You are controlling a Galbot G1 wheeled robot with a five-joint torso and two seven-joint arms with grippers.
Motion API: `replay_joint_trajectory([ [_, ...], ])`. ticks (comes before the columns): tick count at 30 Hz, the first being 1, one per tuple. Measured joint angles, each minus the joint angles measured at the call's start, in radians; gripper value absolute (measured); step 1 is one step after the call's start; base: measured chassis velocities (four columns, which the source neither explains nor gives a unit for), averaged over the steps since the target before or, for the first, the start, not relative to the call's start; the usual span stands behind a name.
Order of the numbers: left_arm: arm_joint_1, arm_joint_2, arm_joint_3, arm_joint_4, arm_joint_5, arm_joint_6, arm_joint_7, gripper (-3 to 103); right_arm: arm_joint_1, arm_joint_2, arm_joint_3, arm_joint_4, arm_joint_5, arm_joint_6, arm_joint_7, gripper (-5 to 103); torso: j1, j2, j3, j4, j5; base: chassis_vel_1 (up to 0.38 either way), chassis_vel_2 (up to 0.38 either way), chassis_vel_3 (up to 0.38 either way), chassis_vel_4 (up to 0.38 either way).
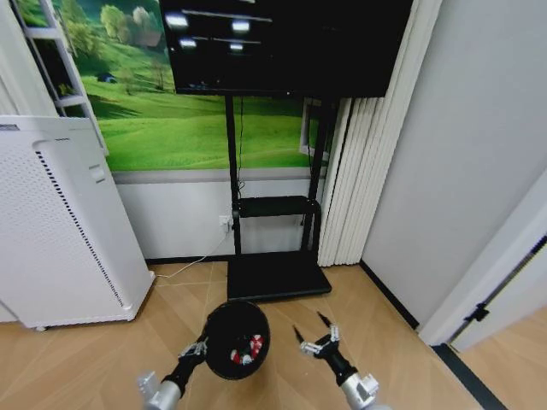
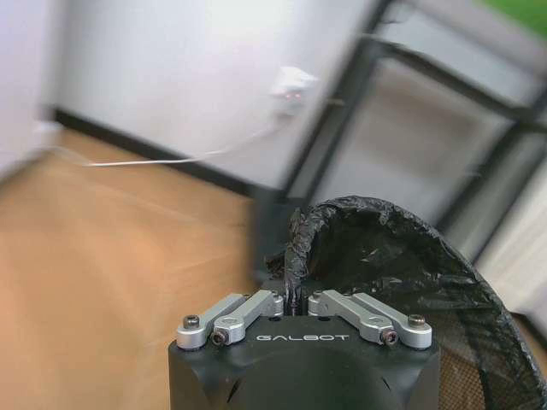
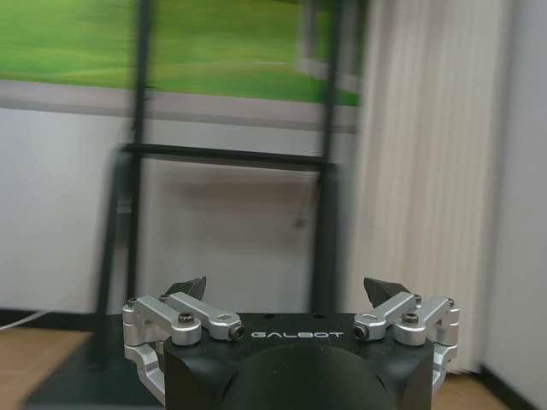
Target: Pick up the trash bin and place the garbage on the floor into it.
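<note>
— Where's the bin?

— My left gripper point(image 1: 200, 347) is pinched tight on the liner-covered rim of the small round black mesh trash bin point(image 1: 237, 340) — the bin hangs just beyond those jaws, above the wooden floor point(image 1: 102, 350). Red-and-white crumpled garbage point(image 1: 248, 348) lies inside it.

— And the right?

— My right gripper point(image 1: 317, 335) hovers beside the bin, jaws spread wide — nothing between them.

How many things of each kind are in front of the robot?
Bins: 1, black, held at its rim by the left tool
Red-and-white litter bits inside it: 2
Air purifiers: 1
TV stands: 1
Open right tool: 1
Total: 6
</note>
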State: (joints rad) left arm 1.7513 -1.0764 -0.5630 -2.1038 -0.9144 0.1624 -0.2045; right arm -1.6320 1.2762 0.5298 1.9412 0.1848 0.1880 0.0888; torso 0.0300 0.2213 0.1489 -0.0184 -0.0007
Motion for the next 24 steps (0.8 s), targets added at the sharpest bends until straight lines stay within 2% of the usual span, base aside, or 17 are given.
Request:
replay_joint_trajectory([
  [1,0.000,0.000,0.000,0.000,0.000,0.000,0.000,7,0.000,0.000,0.000,0.000,0.000,0.000,0.000,100,0.000,0.000,0.000,0.0000,0.0000,0.000,0.000,0.000,0.000],
  [2,0.049,-0.012,-0.060,-0.053,-0.021,0.034,-0.066,7,-0.008,0.006,0.024,0.017,0.002,-0.011,0.018,100,0.000,0.000,0.000,-0.0003,0.0001,0.000,0.000,0.000,0.000],
  [3,0.093,-0.029,-0.117,-0.098,-0.037,0.063,-0.127,7,-0.010,0.009,0.045,0.029,0.002,-0.014,0.024,100,0.000,0.000,0.000,0.0007,0.0009,0.000,0.000,0.000,0.000],
  [5,0.105,-0.034,-0.132,-0.109,-0.041,0.070,-0.140,7,-0.010,0.010,0.051,0.032,0.002,-0.015,0.025,100,0.000,0.000,0.000,0.0008,0.0010,0.000,0.000,0.000,0.000],
  [7,0.169,-0.072,-0.221,-0.168,-0.056,0.101,-0.204,7,-0.015,0.016,0.070,0.044,0.011,-0.019,0.025,100,0.000,0.000,0.000,0.0011,0.0005,0.000,0.000,0.000,0.000],
  [10,0.201,-0.100,-0.268,-0.193,-0.066,0.115,-0.223,7,-0.019,0.022,0.077,0.050,0.015,-0.020,0.025,100,0.000,0.000,0.000,0.0014,0.0007,0.000,0.000,0.000,0.000],
  [11,0.201,-0.100,-0.268,-0.193,-0.066,0.115,-0.223,7,-0.019,0.022,0.077,0.050,0.015,-0.020,0.025,100,0.000,0.000,0.000,0.0014,0.0007,0.000,0.000,0.000,0.000],
  [12,0.263,-0.154,-0.357,-0.232,-0.101,0.129,-0.232,7,-0.035,0.036,0.087,0.061,0.016,-0.021,0.020,100,0.000,0.000,0.000,0.0009,0.0010,0.000,0.000,0.000,0.000],
  [13,0.309,-0.185,-0.424,-0.238,-0.130,0.131,-0.218,7,-0.044,0.044,0.091,0.066,0.011,-0.021,0.012,100,0.000,0.000,0.000,0.0007,0.0002,0.000,0.000,0.000,0.000],
  [14,0.377,-0.203,-0.523,-0.220,-0.173,0.113,-0.186,7,-0.052,0.054,0.091,0.067,-0.001,-0.019,0.005,100,0.000,0.000,0.000,0.0009,0.0010,0.000,0.000,0.000,0.000],
  [15,0.377,-0.203,-0.523,-0.220,-0.173,0.113,-0.186,7,-0.052,0.054,0.091,0.067,-0.001,-0.019,0.005,100,0.000,0.000,0.000,0.0009,0.0010,0.000,0.000,0.000,0.000],
  [17,0.427,-0.194,-0.599,-0.169,-0.209,0.075,-0.144,7,-0.051,0.061,0.089,0.066,-0.007,-0.018,0.003,100,0.000,0.000,0.000,0.0011,0.0008,0.000,0.000,0.000,0.000],
  [19,0.427,-0.186,-0.629,-0.126,-0.214,0.062,-0.122,7,-0.048,0.063,0.086,0.063,-0.008,-0.018,0.005,100,0.000,0.000,0.000,0.0008,0.0006,0.000,0.000,0.000,0.000],
  [24,0.391,-0.170,-0.666,-0.038,-0.228,0.060,-0.114,7,-0.045,0.067,0.079,0.062,-0.010,-0.016,0.010,100,0.000,0.000,0.000,0.0006,0.0009,0.011,0.009,-0.003,-0.007],
])
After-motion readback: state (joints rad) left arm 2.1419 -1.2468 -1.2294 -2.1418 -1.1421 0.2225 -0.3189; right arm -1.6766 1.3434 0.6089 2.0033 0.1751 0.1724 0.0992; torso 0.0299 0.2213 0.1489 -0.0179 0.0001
